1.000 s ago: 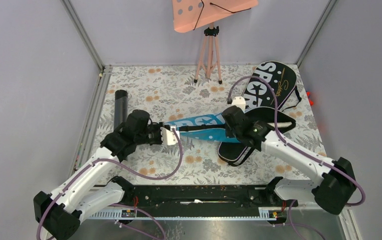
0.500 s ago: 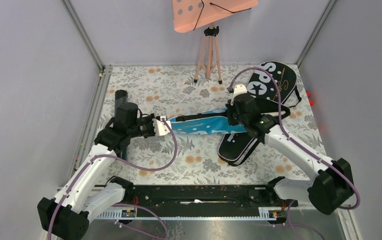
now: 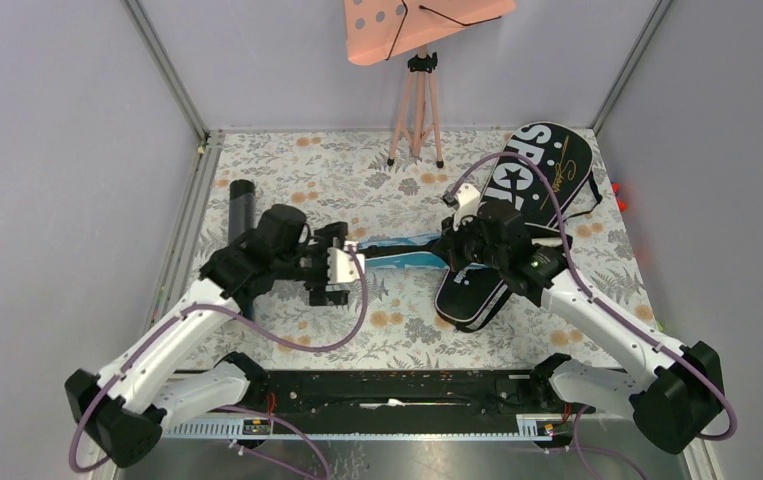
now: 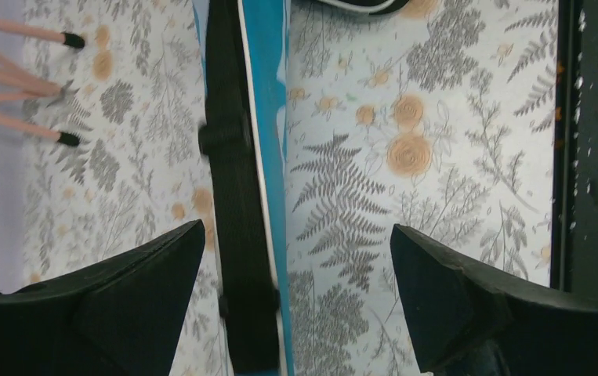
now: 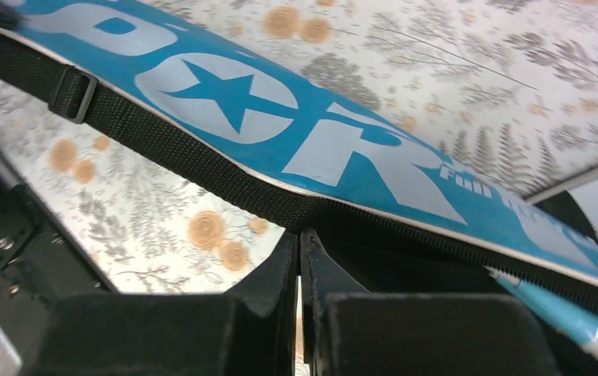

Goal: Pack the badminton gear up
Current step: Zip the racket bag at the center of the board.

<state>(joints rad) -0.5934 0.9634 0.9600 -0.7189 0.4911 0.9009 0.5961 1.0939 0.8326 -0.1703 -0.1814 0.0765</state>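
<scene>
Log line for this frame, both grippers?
left gripper: open, over blue SPORT bag | right gripper: shut on its zipper edge | black tube: unpacked, far left

Left gripper (image 4: 297,229) gapes wide, jaws spread far apart. Opposite it, tip facing tip, the right gripper (image 5: 299,239) is pinched tight — both arms reaching inward.

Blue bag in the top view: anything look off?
Yes. The blue SPORT bag sits twisted, nearly edge-on, pinched at its zipper edge by the right gripper only. The left gripper stands open around its strap end, not gripping. A light-blue shaft shows at the opening.
</scene>
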